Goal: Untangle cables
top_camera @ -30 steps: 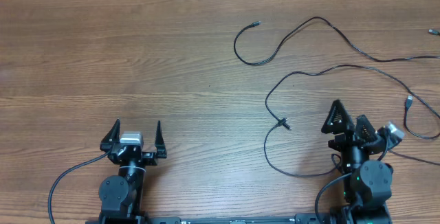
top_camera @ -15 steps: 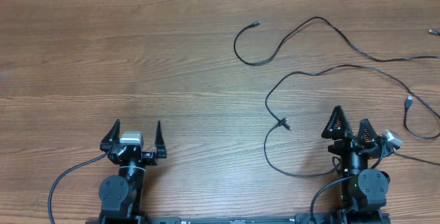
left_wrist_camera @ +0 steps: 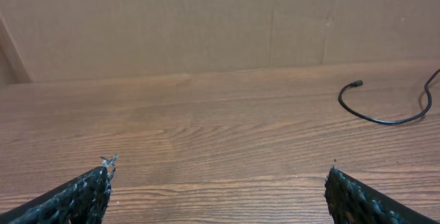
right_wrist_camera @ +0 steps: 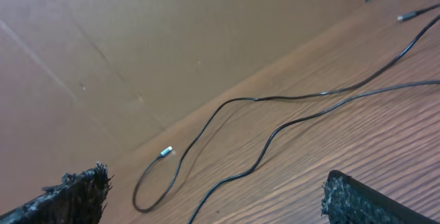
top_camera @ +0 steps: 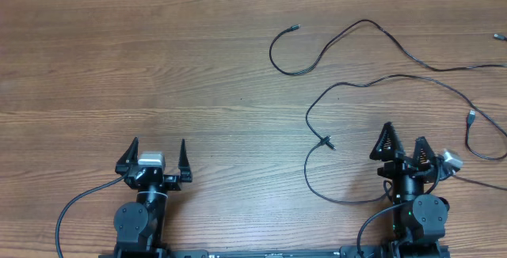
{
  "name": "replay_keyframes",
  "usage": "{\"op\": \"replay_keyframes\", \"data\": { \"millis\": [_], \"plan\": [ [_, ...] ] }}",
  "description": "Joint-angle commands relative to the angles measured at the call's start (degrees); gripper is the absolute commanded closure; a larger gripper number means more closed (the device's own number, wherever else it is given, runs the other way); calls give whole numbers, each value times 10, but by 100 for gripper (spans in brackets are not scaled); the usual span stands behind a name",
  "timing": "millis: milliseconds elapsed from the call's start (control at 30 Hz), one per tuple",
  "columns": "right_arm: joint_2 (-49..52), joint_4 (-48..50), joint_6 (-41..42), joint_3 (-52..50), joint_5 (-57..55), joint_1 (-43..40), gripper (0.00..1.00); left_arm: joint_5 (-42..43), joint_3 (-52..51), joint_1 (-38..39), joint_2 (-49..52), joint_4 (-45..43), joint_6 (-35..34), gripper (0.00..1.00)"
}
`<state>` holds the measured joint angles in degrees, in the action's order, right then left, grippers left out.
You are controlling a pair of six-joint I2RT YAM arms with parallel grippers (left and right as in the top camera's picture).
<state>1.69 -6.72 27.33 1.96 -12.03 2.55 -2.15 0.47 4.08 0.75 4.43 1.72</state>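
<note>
Two thin black cables lie loose on the right half of the wooden table. The far cable (top_camera: 348,32) curls from a small plug (top_camera: 295,28) to the right edge. The near cable (top_camera: 372,80) loops from a plug (top_camera: 471,117) round to a small clip (top_camera: 325,142) and down beside the right arm. My right gripper (top_camera: 403,142) is open and empty, just right of that loop. My left gripper (top_camera: 157,154) is open and empty at the front left, far from the cables. The right wrist view shows both cables (right_wrist_camera: 289,124) ahead; the left wrist view shows the far cable's plug end (left_wrist_camera: 357,84).
A cardboard wall (left_wrist_camera: 206,18) stands behind the table. A thick black robot cable (top_camera: 79,202) hangs by the left arm base. Another plug end (top_camera: 498,36) shows at the right edge of the table (top_camera: 119,68).
My right gripper has drawn back slightly toward its base and turned straighter. The cables and the left arm have not moved.
</note>
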Motion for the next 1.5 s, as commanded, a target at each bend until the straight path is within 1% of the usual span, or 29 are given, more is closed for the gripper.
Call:
{"op": "replay_keyframes", "data": {
  "millis": [0,100,300,433,600,700,867,1100,1467],
  "plan": [
    [-6,4,-73,-3,3,-4,0,3,-2,-3,-5,0,9,0],
    [-6,0,-142,-3,30,-4,0,3,-2,-3,-5,0,9,0],
    [-6,0,-152,-3,34,-4,0,3,-2,-3,-5,0,9,0],
    [-6,-4,-158,-3,63,-4,0,3,-2,-3,-5,0,9,0],
    [-6,-4,-221,-3,79,-4,0,3,-2,-3,-5,0,9,1],
    [-6,-4,-235,-3,76,-4,0,3,-2,-3,-5,0,9,0],
    [-6,-4,-290,-3,77,-4,0,3,-2,-3,-5,0,9,0],
    [-6,-4,-304,-3,77,-4,0,3,-2,-3,-5,0,9,0],
    [-6,-2,-304,-3,77,-4,0,3,-2,-3,-5,0,9,0]
  ]
}}
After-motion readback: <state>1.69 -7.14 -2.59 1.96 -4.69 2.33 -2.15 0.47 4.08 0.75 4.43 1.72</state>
